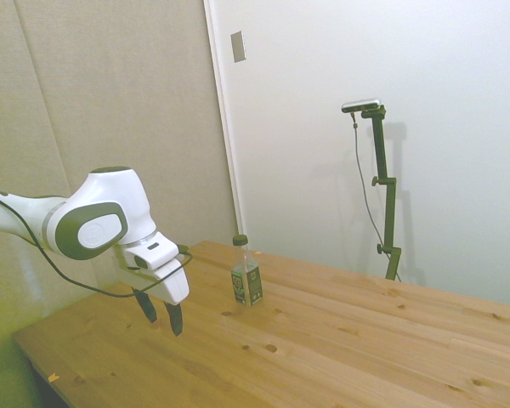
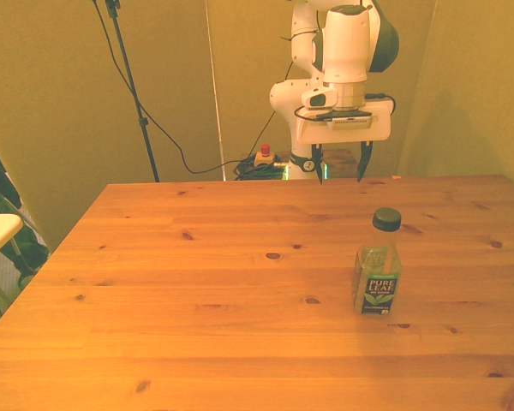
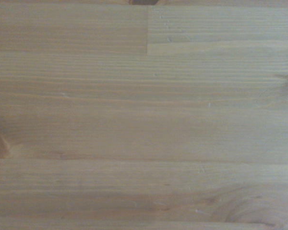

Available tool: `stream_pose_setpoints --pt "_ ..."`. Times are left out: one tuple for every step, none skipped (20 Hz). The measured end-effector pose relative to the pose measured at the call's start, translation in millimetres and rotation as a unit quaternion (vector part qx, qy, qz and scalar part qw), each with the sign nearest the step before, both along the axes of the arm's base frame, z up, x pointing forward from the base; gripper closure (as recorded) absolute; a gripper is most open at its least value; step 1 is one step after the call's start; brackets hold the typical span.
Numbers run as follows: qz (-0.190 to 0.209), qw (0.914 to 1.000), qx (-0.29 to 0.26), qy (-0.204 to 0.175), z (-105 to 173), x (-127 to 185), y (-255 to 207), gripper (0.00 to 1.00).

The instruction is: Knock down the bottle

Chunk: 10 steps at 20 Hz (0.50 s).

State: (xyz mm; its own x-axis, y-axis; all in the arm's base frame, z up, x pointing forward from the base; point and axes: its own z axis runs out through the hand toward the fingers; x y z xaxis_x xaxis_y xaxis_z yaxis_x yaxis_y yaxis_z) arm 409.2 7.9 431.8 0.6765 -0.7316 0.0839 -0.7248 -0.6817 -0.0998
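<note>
the gripper (image 2: pixel 340 173) hangs over the table (image 2: pixel 197 282) near its far edge, fingers pointing down and spread wide apart, with nothing held between them. in the side view the gripper (image 1: pixel 160 315) has its fingertips (image 1: pixel 175 326) a short way above the wood, not touching it.

the bottle (image 2: pixel 378 263) stands upright on the table, well apart from the gripper, nearer the camera in the front view and slightly toward the front view's right of the fingers. its dark cap is on and its label wraps the lower body. bare wood lies between gripper and bottle, with nothing standing in that gap, and open tabletop spreads wide on the bottle's other sides too.

the side view places the bottle (image 1: pixel 246 272) beyond the gripper, close to the table's back edge by the wall. the front view alone shows the label's lettering and the full gap between the fingers. the wrist view shows only blurred wood grain (image 3: pixel 144 120), a board joint and knots; the bottle is outside it.
</note>
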Motion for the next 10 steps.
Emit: stream_pose_setpoints --pt "0.0 1.0 0.0 0.0 0 0 0 0.0" --pt "0.0 1.0 0.0 0.001 0 0 0 0.0" --pt "-0.002 1.0 0.0 0.001 1 1 -2 0.0" --pt "-0.006 1.0 0.001 0.0 5 4 -6 0.0" --pt "-0.014 0.9999 0.002 -0.002 9 6 -13 0.0" --pt "-0.023 0.9997 0.004 -0.002 12 8 -22 0.0" --pt "-0.033 0.9995 0.004 -0.001 15 10 -32 0.0" --pt "-0.041 0.9992 0.004 -0.001 16 12 -42 0.0" --pt "-0.048 0.9989 0.002 -0.001 17 15 -51 0.0" --pt "-0.054 0.9985 0.001 0.001 17 18 -59 0.0"
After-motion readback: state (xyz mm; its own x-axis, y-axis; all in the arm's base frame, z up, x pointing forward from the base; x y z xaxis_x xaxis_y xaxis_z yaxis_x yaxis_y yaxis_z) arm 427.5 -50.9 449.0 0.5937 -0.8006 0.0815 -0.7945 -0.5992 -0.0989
